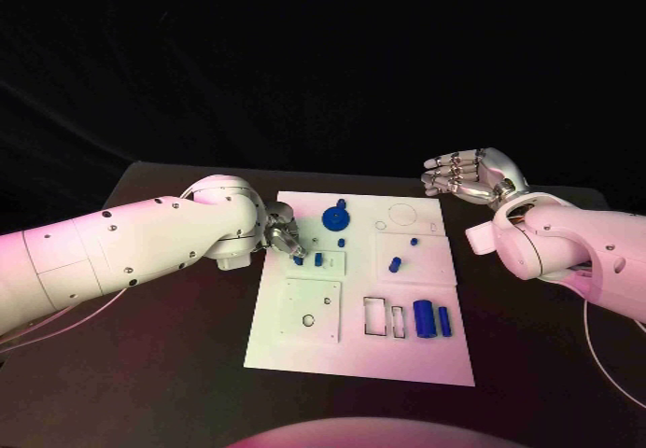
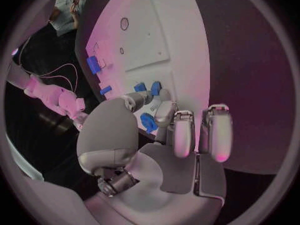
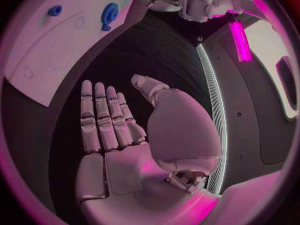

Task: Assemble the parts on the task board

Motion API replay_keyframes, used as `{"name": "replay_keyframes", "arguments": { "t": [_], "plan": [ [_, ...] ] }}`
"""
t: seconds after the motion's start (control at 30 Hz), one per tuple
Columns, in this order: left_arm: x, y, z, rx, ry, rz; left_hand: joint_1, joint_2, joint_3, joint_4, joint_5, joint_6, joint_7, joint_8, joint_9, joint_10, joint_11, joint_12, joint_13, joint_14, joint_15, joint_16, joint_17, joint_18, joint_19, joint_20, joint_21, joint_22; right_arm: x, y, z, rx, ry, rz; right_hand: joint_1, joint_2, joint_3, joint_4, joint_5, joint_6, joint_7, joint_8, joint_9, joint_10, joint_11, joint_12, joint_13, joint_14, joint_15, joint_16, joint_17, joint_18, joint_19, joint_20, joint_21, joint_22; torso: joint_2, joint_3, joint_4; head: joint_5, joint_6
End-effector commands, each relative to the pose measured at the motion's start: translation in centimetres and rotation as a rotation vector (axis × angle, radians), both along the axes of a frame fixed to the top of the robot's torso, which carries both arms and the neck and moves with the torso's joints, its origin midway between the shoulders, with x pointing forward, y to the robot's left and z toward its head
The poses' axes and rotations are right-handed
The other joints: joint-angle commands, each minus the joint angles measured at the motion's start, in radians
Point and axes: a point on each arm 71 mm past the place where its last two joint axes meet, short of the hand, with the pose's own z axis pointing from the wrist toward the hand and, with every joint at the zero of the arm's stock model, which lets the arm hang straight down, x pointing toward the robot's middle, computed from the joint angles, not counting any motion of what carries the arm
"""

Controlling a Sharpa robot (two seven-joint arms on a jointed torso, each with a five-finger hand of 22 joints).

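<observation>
The task board lies flat at the centre of the black table. The left hand sits at the board's left edge, fingers curled toward two small blue parts; whether it grips one cannot be determined. A blue gear-like disc lies near the board's far edge. Two blue cylinders lie side by side near the board's near-right corner. The right hand is raised beyond the board's far-right corner, fingers extended and apart, holding nothing.
</observation>
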Motion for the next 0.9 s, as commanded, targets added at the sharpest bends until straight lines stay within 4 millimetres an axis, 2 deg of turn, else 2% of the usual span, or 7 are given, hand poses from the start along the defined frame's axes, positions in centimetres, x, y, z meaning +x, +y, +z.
{"name": "replay_keyframes", "arguments": {
  "t": [0.03,0.37,0.77,0.9],
  "plan": [
    [-0.08,-0.13,-0.09,-0.001,0.014,0.000,-0.013,0.000,-0.013,0.004,0.008,0.003,0.005,-0.003,-0.002,-0.003,-0.006,0.000,-0.001,0.097,-0.007,-0.004,0.241,-0.005,0.053,-0.008,0.002,0.199,-0.08,0.19,0.01,0.005,-0.001,0.024,0.000,0.004,-0.005,0.000,-0.009,-0.009,0.015,0.002,-0.002,-0.008,-0.001,-0.003,-0.001,0.000,0.005,-0.007,-0.001,0.011,0.003,0.007,-0.007,-0.003,0.001,0.0004,-0.0005,0.000,0.000],
    [0.06,0.05,-0.14,0.004,0.014,0.009,-0.022,-0.004,-0.039,0.023,0.019,0.006,0.006,-0.005,-0.002,-0.003,-0.006,0.001,-0.001,0.097,-0.007,-0.004,0.240,-0.005,0.053,-0.008,0.002,0.199,-0.09,0.19,0.02,0.005,-0.002,0.024,-0.001,0.004,-0.006,0.001,-0.010,-0.009,0.016,0.002,-0.002,-0.008,-0.001,-0.003,-0.001,-0.001,0.005,-0.008,-0.002,0.011,0.003,0.007,-0.008,-0.004,0.000,0.0001,-0.0007,-0.001,-0.001],
    [0.23,0.26,-0.16,0.007,0.011,0.020,-0.030,-0.004,-0.063,0.043,0.016,0.008,0.007,-0.007,-0.002,-0.004,-0.005,0.000,-0.001,0.097,-0.006,-0.005,0.239,-0.005,0.052,-0.008,0.000,0.199,-0.09,0.15,0.02,0.007,-0.002,0.025,-0.007,0.004,-0.011,0.005,-0.013,-0.010,0.016,0.002,-0.003,-0.010,0.000,-0.003,-0.001,-0.002,0.006,-0.009,-0.003,0.011,0.003,0.008,-0.009,-0.007,0.000,-0.0008,-0.0005,-0.002,0.000],
    [0.24,0.26,-0.17,0.006,0.013,0.020,-0.032,-0.008,-0.091,0.060,0.041,0.009,0.007,-0.007,-0.001,-0.004,-0.005,0.001,0.000,0.096,-0.006,-0.005,0.238,-0.005,0.053,-0.008,0.001,0.200,-0.09,0.14,0.02,0.007,-0.002,0.024,-0.012,0.004,-0.015,0.008,-0.014,-0.011,0.017,0.003,-0.004,-0.011,0.000,-0.002,-0.001,-0.002,0.006,-0.010,-0.003,0.011,0.003,0.008,-0.010,-0.010,0.000,-0.0006,-0.0001,-0.002,-0.002]
  ]
}}
